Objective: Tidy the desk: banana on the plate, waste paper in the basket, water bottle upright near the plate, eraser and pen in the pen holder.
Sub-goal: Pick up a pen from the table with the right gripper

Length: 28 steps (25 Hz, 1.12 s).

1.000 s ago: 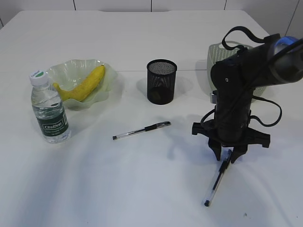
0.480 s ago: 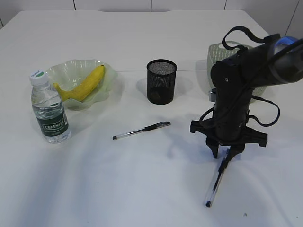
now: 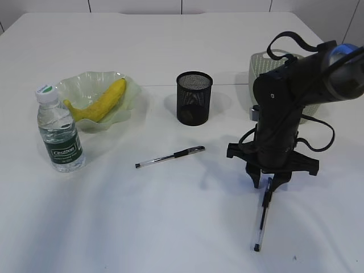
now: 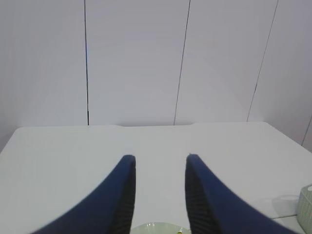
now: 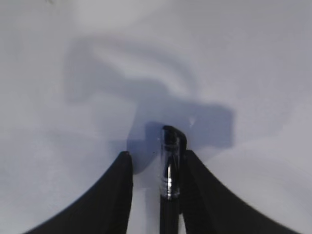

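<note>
My right gripper points down at the table's right front and is part open around a pen, which lies on the table. In the right wrist view the pen lies between the fingers of the gripper, with the gripper's shadow behind it. A second pen lies mid-table. The banana rests on the green plate. The water bottle stands upright beside the plate. The black mesh pen holder stands at centre back. My left gripper is open and empty, high up and level, short of the plate. Eraser and waste paper are out of view.
The pale green basket stands at the back right, partly behind my right arm. It also shows at the right edge as a basket in the left wrist view. The white table reaches a panelled wall at the back.
My right gripper has barely moved. The pen has swung from a slant to nearly straight front to back. The left gripper has not changed.
</note>
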Motion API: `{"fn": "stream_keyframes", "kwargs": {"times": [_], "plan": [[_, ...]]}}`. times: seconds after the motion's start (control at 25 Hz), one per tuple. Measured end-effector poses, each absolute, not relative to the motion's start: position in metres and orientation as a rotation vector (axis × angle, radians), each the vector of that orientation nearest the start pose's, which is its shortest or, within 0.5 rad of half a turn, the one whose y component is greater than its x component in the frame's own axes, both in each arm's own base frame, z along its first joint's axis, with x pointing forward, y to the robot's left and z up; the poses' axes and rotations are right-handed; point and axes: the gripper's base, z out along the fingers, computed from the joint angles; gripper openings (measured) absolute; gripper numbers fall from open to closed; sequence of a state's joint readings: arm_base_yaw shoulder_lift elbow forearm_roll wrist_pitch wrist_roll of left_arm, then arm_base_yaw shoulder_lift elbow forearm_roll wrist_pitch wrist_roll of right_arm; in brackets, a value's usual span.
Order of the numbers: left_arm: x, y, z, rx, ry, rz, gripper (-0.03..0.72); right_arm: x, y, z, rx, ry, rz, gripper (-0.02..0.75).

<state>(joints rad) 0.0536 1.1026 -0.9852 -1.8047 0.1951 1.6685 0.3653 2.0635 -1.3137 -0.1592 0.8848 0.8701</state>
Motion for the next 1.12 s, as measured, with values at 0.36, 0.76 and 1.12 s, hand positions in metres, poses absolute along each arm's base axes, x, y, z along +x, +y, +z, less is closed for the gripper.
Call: {"fn": "stream_keyframes", "kwargs": {"times": [0.36,0.76,1.12], "plan": [[0.2482,-0.0039,0.4083,-0.001,1.559,-0.216,0.239,0.3617,0.1278,0.1263,0.502,2.998,-0.102,0.241],[0.2482,-0.0039,0.4083,-0.001,1.559,-0.216,0.239,0.3619,0.1281,0.1263,0.473,3.002,-0.098,0.251],[0.2482,-0.0039,0.4083,-0.001,1.559,-0.216,0.239,0.3618,0.1286,0.1262,0.474,3.005,-0.089,0.246]]}}
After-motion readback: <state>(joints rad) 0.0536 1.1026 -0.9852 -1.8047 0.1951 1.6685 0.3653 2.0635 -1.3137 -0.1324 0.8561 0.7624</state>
